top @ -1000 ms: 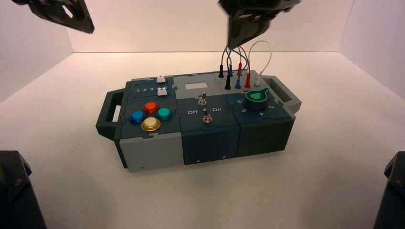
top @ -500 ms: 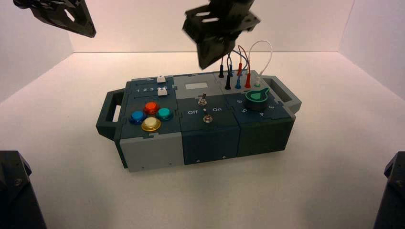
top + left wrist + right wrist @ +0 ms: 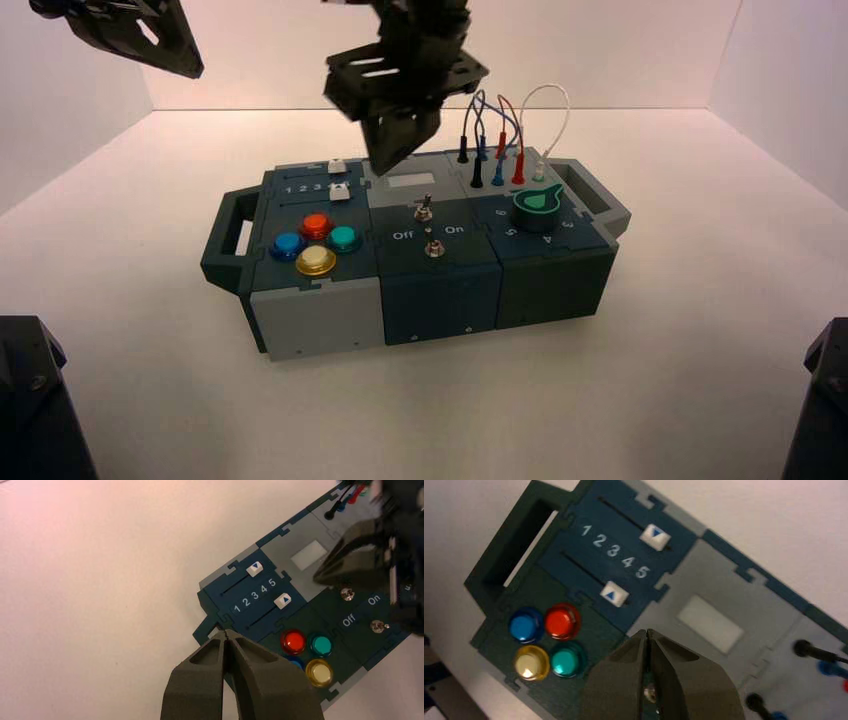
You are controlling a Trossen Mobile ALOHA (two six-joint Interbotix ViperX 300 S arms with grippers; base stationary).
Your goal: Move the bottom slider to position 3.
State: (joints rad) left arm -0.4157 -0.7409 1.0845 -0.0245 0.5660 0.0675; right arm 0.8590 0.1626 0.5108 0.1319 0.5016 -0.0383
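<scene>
The robot has dark, nearly black arms, and its grey-brown gripper fingers are broad plates with narrowing tips.

Red button beside green button.

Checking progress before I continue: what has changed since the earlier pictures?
The right end effector moved leftward and lower, now over the box's grey middle panel. It took hold of nothing. Both white sliders and the left end effector look unmoved.
</scene>
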